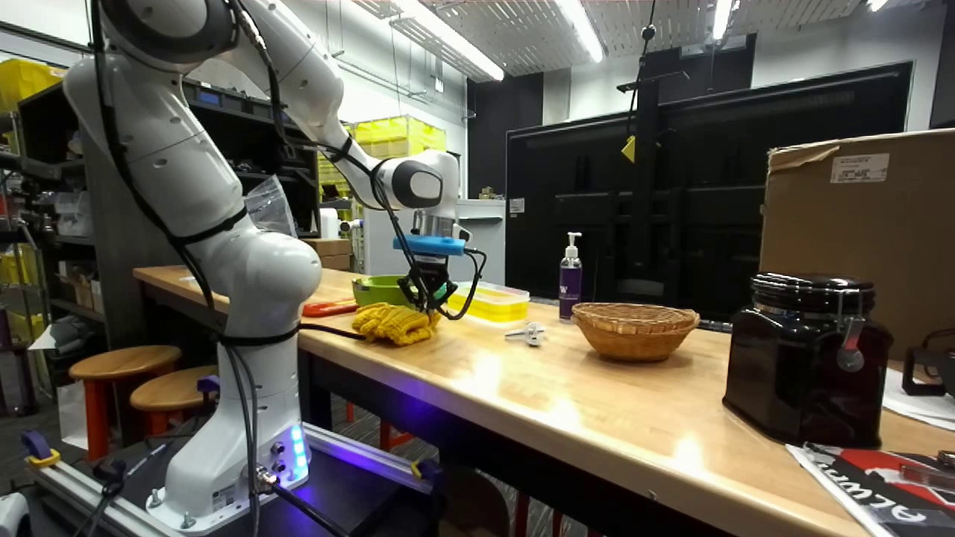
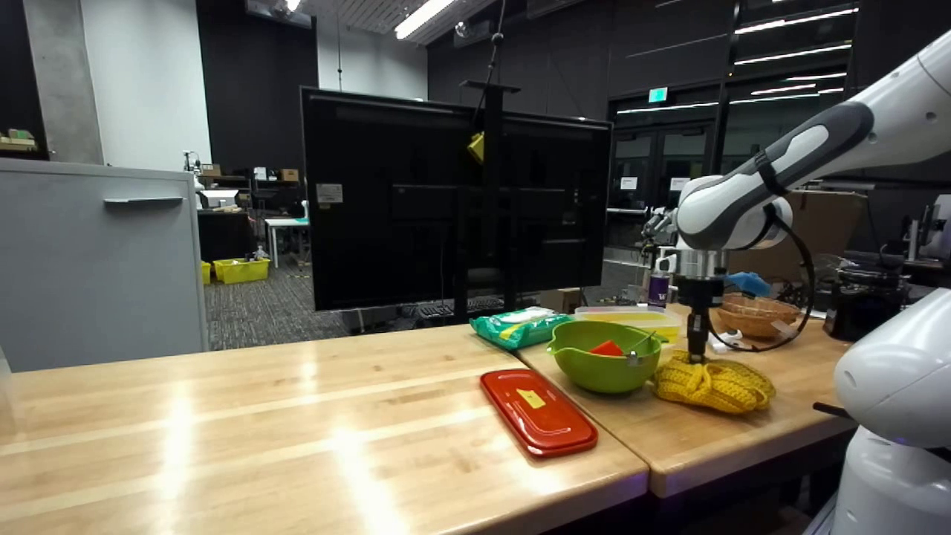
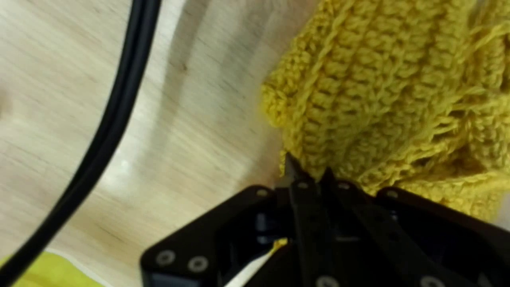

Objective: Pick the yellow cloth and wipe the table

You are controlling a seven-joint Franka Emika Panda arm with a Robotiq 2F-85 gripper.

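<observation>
The yellow cloth [image 1: 395, 325] is a thick knitted piece, bunched up on the wooden table [image 1: 515, 380] near its front edge. It also shows in an exterior view [image 2: 719, 388], right beside the green bowl, and fills the upper right of the wrist view [image 3: 382, 87]. My gripper [image 2: 697, 360] points straight down onto the cloth, with folds gathered at its tips. In the wrist view the gripper's fingers [image 3: 310, 169] are close together at the cloth's edge and shut on it. The exact pinch between the tips is dark and partly hidden.
A green bowl [image 2: 605, 365] and a red lid [image 2: 539, 413] are beside the cloth. A clear container with yellow [image 1: 492, 303], a white object [image 1: 533, 334], a pump bottle [image 1: 570, 282], a wicker basket [image 1: 634, 333] and a black jar [image 1: 807, 365] stand along the table.
</observation>
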